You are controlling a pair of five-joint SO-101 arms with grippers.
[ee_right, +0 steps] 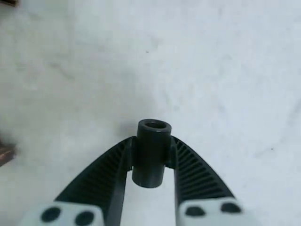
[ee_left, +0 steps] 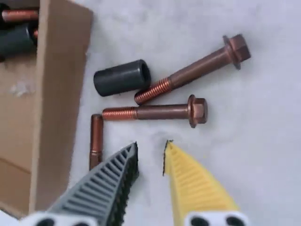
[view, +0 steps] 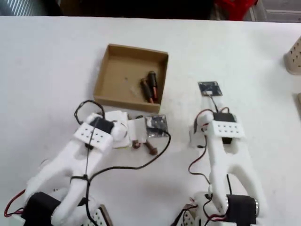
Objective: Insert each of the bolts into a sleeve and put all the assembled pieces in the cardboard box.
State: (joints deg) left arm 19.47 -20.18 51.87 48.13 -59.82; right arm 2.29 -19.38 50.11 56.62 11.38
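Right, R pincer [ee_right: 151,141] is closed on a held sleeve [ee_right: 150,160]: a short, smooth, dark cyl. w/ a round bore, clamped mid-body btw my two black ribbed fingers [ee_right: 108,174]. Its long axis runs along the fingers, w/ the open bore at the end away from my wrist. The near end sits low btw the fingers, so I can't tell if it touches the white bench [ee_right: 221,70].

L pincer [ee_left: 150,150] hangs open w/ nothing in it (one finger grey, one yellow, both ribbed, a clear gap btw the tips), just beside the cardboard box [ee_left: 56,94]. Ahead of it lie three copper-coloured bolts w/ flanged hex heads & threaded ends. First bolt [ee_left: 197,68] lies slantwise, threaded tip almost at the loose sleeve [ee_left: 122,76], head pointing away from the box. Second bolt [ee_left: 155,112] lies nearer my tips, thread toward the box, head away. Third bolt [ee_left: 96,136] runs along the box wall, one end hidden behind the grey finger. The loose sleeve lies on its side, matte dark, axis running from the box wall toward the first bolt's thread.

The box is plain brown card, open-topped, roughly square. Two assembled pieces [view: 149,87] lie inside near one wall, dark sleeves over coppery shanks; finer detail is hard to make out.
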